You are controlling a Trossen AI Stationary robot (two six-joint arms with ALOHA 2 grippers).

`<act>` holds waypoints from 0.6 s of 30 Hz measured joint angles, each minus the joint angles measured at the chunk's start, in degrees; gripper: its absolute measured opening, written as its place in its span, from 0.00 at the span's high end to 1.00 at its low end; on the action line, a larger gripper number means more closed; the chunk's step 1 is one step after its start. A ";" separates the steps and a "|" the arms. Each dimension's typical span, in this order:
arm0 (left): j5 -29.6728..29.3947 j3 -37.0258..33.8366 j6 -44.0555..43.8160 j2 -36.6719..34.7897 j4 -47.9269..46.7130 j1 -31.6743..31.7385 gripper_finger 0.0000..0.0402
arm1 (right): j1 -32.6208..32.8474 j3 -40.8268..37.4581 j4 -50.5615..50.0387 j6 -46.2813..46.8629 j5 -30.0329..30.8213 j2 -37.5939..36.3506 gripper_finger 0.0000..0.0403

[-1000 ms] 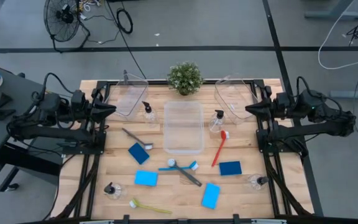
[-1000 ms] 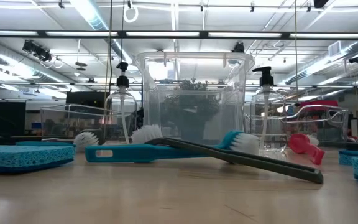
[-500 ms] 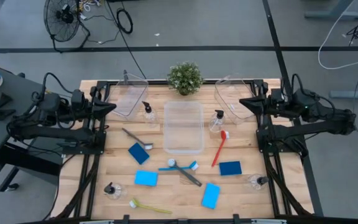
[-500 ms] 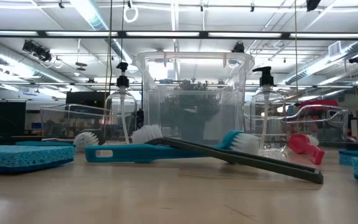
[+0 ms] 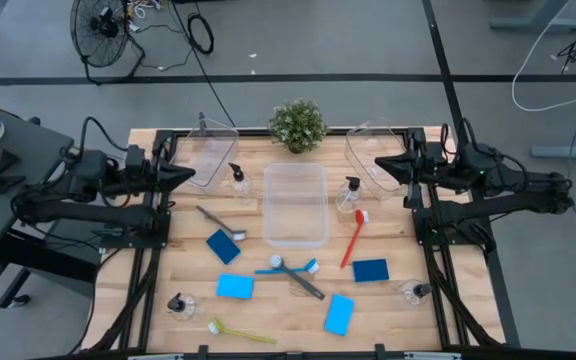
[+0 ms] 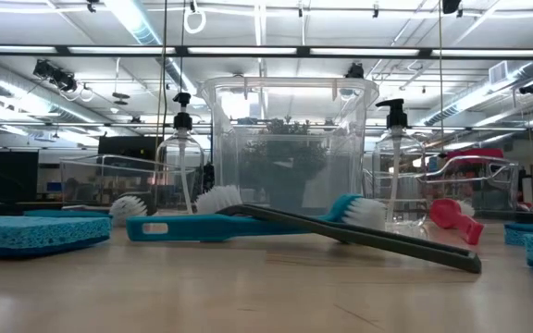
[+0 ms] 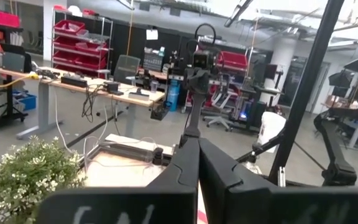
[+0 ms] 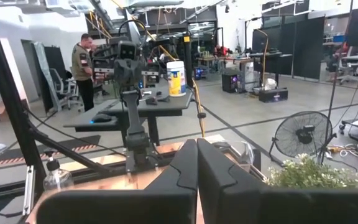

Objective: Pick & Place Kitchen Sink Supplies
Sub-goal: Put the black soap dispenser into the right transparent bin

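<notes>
Both grippers hover shut and hold nothing. My left gripper (image 5: 190, 172) (image 7: 198, 144) is over the table's left far part, beside the left clear bin. My right gripper (image 5: 378, 165) (image 8: 196, 148) is over the right clear bin. Blue sponges (image 5: 223, 246) (image 5: 235, 287) (image 5: 339, 314) (image 5: 370, 270) lie flat on the table. The brushes are grey (image 5: 220, 222), red (image 5: 354, 238), yellow-green (image 5: 241, 332), and blue (image 5: 288, 268) with a dark one (image 5: 306, 284) lying across it. Pump bottles (image 5: 238, 183) (image 5: 349, 193) stand beside the centre bin. Two more (image 5: 181, 305) (image 5: 414, 292) lie near the front corners.
Three clear bins sit on the far half: centre (image 5: 295, 232), left (image 5: 215, 133), right (image 5: 361, 150). A small potted plant (image 5: 297, 125) stands at the far edge. Black arm frames run along both table sides. The low view shows the blue brush (image 6: 183, 227) in front of the centre bin (image 6: 290, 92).
Both arms have reached inward toward the table's middle. The right gripper has moved the most, leftward and slightly toward the far edge, and is now over the right bin. The left gripper has moved a little to the right. Nothing on the table has moved.
</notes>
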 joint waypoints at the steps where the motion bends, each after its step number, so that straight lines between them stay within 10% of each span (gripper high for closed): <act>1: 0.00 0.00 0.00 0.41 -0.02 0.00 0.99 | 0.01 0.00 0.13 -0.01 0.00 0.00 1.00; 18: 0.02 15.88 7.05 12.08 -11.23 0.00 0.98 | 0.00 0.00 5.67 -0.05 -0.02 -0.04 1.00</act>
